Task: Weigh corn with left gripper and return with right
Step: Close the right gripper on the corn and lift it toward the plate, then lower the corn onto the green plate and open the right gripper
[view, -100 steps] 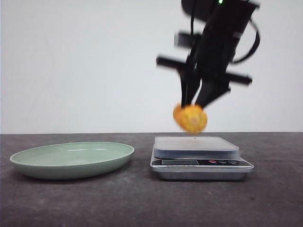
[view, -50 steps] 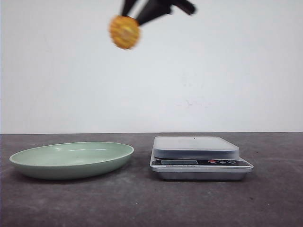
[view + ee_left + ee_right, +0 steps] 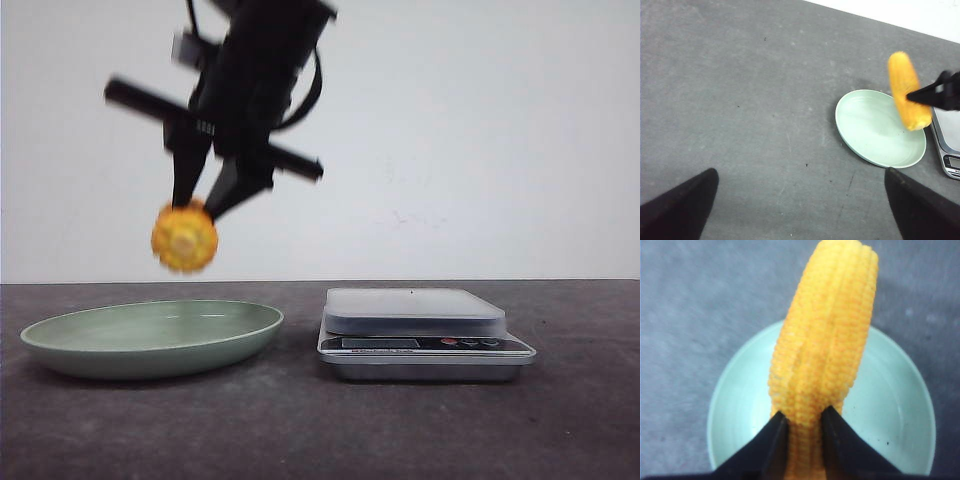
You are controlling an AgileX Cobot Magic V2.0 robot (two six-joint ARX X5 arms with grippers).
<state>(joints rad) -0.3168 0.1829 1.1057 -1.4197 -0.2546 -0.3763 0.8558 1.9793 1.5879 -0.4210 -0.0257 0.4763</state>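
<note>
Corn (image 3: 184, 237): cob with orange-yellow kernel rows, held in the air at left centre of the front view, above the near part of the plate and clear of it.

Right gripper (image 3: 206, 197): black, motion-blurred, descending from the upper left of the front view. Fingers (image 3: 774, 440) closed around the cob near its middle, its length projecting on both sides.

Left gripper (image 3: 800, 202): fingers spread wide at the lower corners of its wrist view, holding nothing.

Plate (image 3: 60, 338): pale green, shallow, on the dark grey bench (image 3: 300, 430) at lower left of the front view.

Kitchen scale (image 3: 420, 330): silver, platform bare, lower centre-right, just beside the plate.

Risk: the grip sits only near the cob's middle, so a quick swing could pivot or slip it. Released from this height, the round cob may roll over the low rim.
</note>
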